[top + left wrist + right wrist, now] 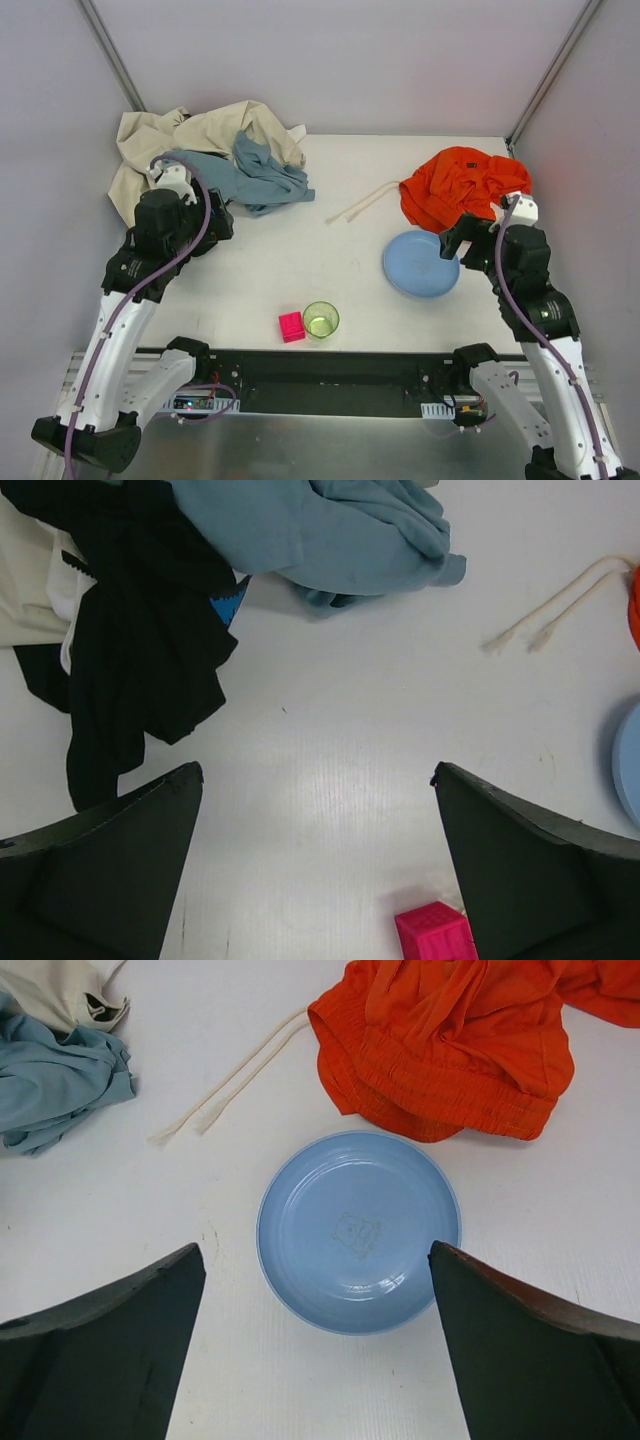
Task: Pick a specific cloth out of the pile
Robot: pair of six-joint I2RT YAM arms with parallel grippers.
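Note:
The orange-red cloth lies bunched at the back right, apart from the pile, and its pale drawstring trails left over the table. It also shows in the right wrist view. The pile at the back left holds a beige sheet, a grey-blue cloth and a black piece. My left gripper is open and empty over bare table beside the pile. My right gripper is open and empty above the blue plate, just in front of the orange cloth.
A blue plate sits right in front of the orange cloth. A pink cube and a green cup stand near the front edge at centre. Side walls close in the table at left and right.

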